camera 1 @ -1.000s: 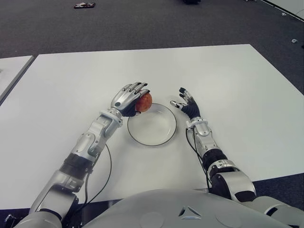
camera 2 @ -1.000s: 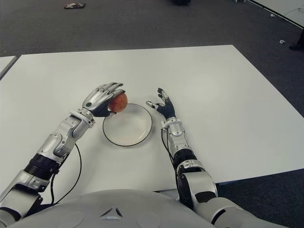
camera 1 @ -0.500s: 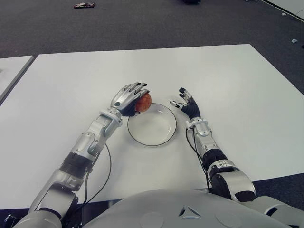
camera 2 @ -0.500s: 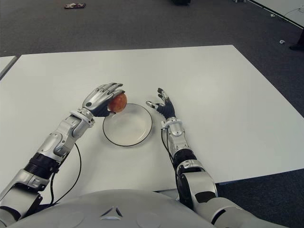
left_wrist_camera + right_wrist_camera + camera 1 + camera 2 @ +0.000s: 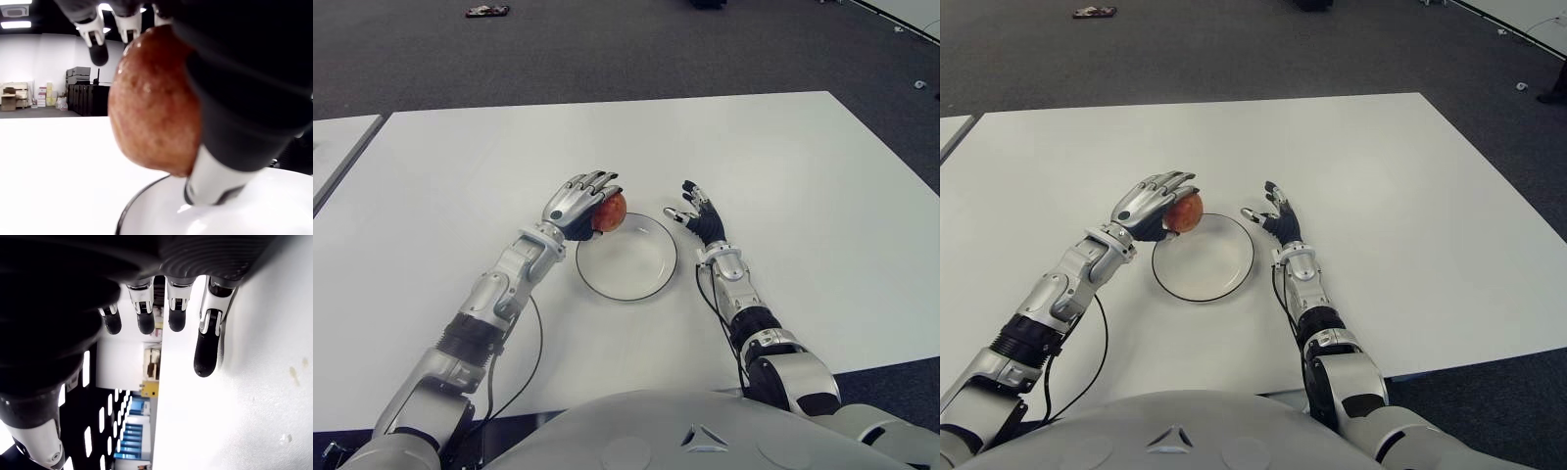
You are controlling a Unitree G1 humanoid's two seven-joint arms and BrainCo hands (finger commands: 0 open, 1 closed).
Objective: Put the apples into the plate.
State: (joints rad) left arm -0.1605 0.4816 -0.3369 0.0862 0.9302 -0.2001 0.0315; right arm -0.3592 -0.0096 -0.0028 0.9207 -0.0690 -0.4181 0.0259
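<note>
Even, bright overhead light is seen across the white table [image 5: 803, 176], with only faint shadows cast (ceiling panels are visible in the left wrist view), while the apple [image 5: 151, 103] is rendered soft and the close fingers [image 5: 205, 342] blurred and dark.

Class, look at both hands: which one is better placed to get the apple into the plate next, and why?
The left hand. It already grips the apple at the plate's far-left rim, so it probably only needs to release. The right hand shows open and holding nothing, on the plate's right side.
</note>
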